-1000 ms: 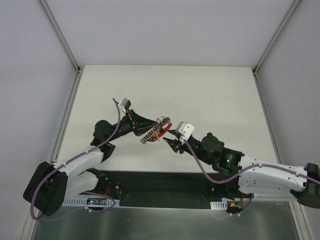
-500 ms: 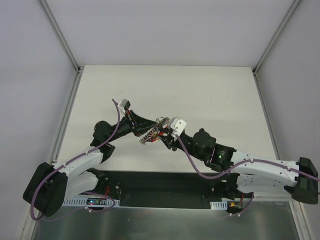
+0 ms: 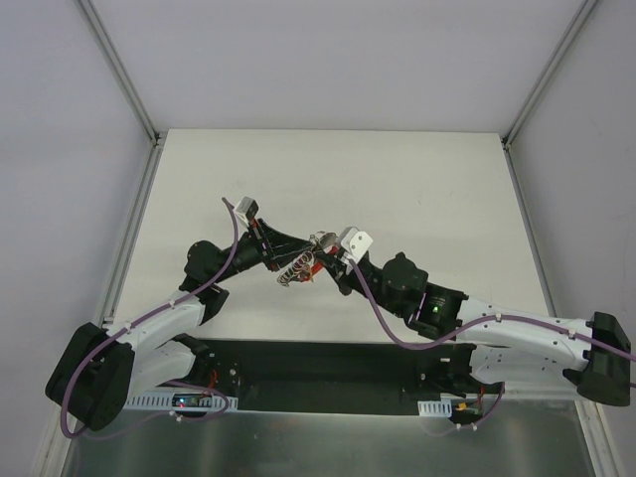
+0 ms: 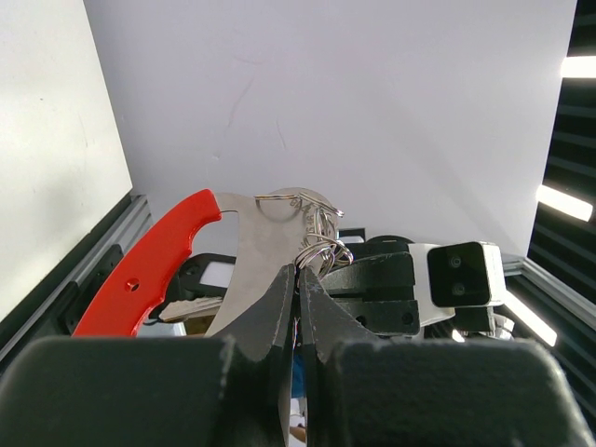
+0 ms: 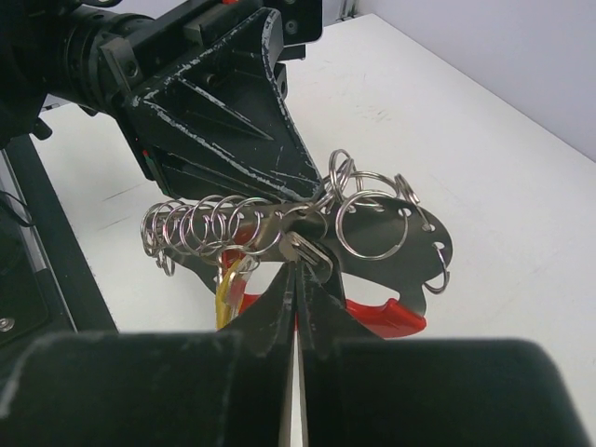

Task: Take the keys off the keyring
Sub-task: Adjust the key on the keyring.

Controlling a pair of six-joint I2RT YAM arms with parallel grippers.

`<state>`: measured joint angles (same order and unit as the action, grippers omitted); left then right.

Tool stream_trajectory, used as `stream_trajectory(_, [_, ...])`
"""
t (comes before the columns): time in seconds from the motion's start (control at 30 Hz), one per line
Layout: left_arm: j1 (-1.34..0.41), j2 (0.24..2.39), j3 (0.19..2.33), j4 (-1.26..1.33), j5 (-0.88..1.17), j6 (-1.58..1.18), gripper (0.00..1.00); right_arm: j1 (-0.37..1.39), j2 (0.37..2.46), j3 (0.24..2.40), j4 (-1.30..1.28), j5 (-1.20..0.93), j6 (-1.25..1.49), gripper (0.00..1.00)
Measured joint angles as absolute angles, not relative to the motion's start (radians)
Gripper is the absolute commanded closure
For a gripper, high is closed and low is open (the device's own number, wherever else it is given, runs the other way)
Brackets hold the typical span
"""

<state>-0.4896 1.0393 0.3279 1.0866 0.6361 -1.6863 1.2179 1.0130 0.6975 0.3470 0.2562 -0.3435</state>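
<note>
**Top view.** The left arm rises from its base at 7 o'clock and the right arm from its base at 5 o'clock. They meet above the pale bench point(image 3: 397, 169), a little to the 6 o'clock side of its middle. The left hand point(image 3: 301, 258) points toward 4 o'clock. The right hand point(image 3: 324, 261) points toward 10 o'clock, so the two tips sit almost nose to nose. The bunch hangs between them, clear of the bench.

**Left wrist view.** The fingers of the left hand are pressed together, with no gap, on the lower edge of the keyring point(image 4: 317, 244). Its pale grey tag point(image 4: 256, 251) stands upright out of the fingertips toward 12 o'clock. Its red piece point(image 4: 158, 265) slants away toward 8 o'clock. The right hand's black fingers lie just beyond, at 3 o'clock.

**Right wrist view.** The right hand is also fully closed. Its tips pinch the keys point(image 5: 305, 250) at the blade of one key, directly at 12 o'clock from the fingers. A chain of small wire rings point(image 5: 200, 228) trails toward 9 o'clock. The grey tag lies at 2 o'clock, with the red piece beneath it. The left hand fills the view from 10 to 12 o'clock, its tip touching the rings.
</note>
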Motion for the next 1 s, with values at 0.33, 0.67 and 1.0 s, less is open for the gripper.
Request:
stream_trajectory(0.33, [-0.49,1.039,0.328,1.088,0.62,-1.686,1.0,1.214,1.013,0.698,0.346,0.244,-0.348,0.6])
stream_trajectory(0.67, [-0.49,1.039,0.328,1.088,0.62,-1.686,1.0,1.214,0.966,0.698,0.328,0.227,-0.391,0.65])
stream_trajectory(1.0, [-0.49,1.029,0.328,1.087,0.62,-1.686,1.0,1.214,0.935,0.696,0.316,0.201,-0.437,0.56])
